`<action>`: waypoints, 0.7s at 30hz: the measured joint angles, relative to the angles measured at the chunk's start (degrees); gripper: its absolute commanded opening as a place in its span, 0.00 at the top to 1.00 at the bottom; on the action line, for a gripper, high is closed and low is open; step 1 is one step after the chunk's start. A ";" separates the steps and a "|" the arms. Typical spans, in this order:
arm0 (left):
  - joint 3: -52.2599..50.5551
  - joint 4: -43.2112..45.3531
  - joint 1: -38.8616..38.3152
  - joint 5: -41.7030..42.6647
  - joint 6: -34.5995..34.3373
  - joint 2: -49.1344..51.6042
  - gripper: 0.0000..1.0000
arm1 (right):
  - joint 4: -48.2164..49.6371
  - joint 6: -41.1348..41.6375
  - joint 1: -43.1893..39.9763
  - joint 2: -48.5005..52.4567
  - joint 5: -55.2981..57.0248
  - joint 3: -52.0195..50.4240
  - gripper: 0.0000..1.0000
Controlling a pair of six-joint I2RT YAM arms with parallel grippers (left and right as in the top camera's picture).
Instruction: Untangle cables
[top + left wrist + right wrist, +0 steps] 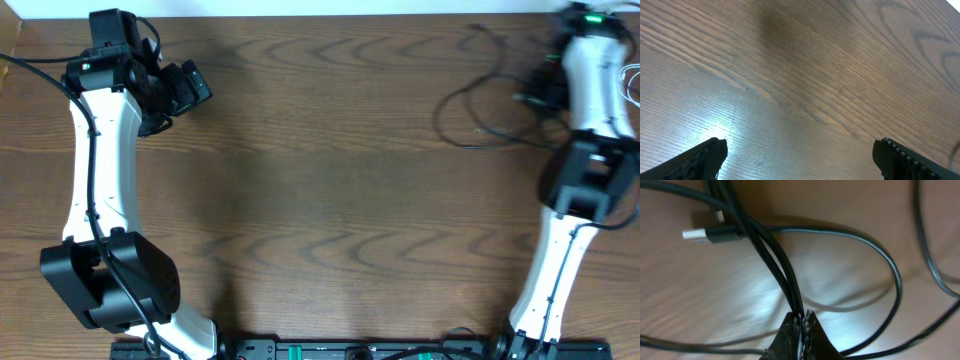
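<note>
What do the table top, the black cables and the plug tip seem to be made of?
The table top: wood or wood-look laminate, brown, half-glossy; grain lines and glare show. The black cables: smooth rubber or plastic jacket, with faint sheen. The plug tip: probably bare metal, pale and silvery, on a black moulded body.

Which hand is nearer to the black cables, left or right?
Right. The right hand is shut on the black cables at the right side of the table. The left hand is open over bare wood at the far left, apart from them.
</note>
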 measured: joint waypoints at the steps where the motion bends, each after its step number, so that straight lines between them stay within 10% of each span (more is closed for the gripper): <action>1: 0.00 0.00 0.00 0.00 0.00 0.00 0.02 | 0.00 -0.15 -2.23 0.00 0.00 0.00 0.99; 7: 0.00 0.02 0.00 0.00 0.00 0.00 0.02 | -0.17 -0.59 -14.67 -0.13 -3.19 0.00 0.95; 9: 0.00 0.42 0.00 0.00 0.00 0.00 0.02 | -0.07 -1.70 -16.92 -0.96 -6.01 0.00 0.74; 11: 0.00 0.61 0.00 0.02 0.00 0.00 0.02 | 0.61 -4.44 -17.14 -3.41 -10.05 0.00 0.29; 13: 0.00 0.63 0.00 0.00 0.00 0.00 0.02 | 1.22 -7.45 -15.96 -6.62 -13.92 0.00 0.13; 21: 0.00 0.66 0.00 0.00 0.00 0.00 0.02 | -1.90 -19.54 1.09 -29.55 -24.13 0.81 0.01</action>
